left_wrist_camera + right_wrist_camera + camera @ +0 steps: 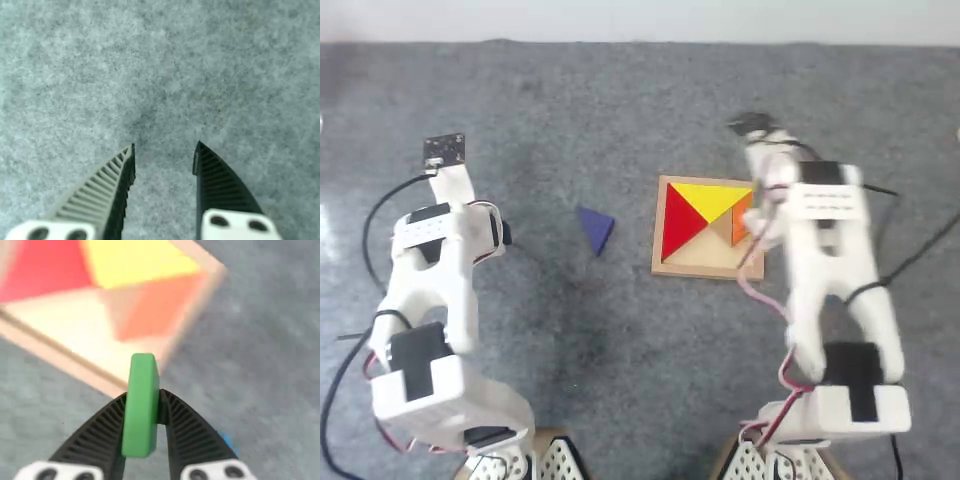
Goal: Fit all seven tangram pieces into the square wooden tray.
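1 green piece point(142, 375) was clamped on edge in the right gripper point(142, 395), whose jaws were narrow and pressed on its 2 flat faces. It hung over the tray point(657, 235) rim, near the corner by the orange piece point(742, 215).

Judgement: the step in hand was seating the green piece.
- Tip it flat first, since it hung edge-on.
- Match its outline to the bare wood along the tray's edge nearest the arm bases.
- Lower it inside the rim and release only once it rests level, without nudging the orange neighbour.

Left gripper point(165, 145) stood wide, holding nothing, over bare grey worktop point(570, 120).

Tray: pale square wood with a raised rim and 3 coloured pieces seated. Red piece point(678, 222) and yellow piece point(712, 198) were large triangles meeting mid-tray, with the orange one smaller at the right arm's side. Green piece's outline could not be told edge-on. Blue triangle point(597, 228) lay on the worktop, apart from the tray, off its edge facing the left arm.
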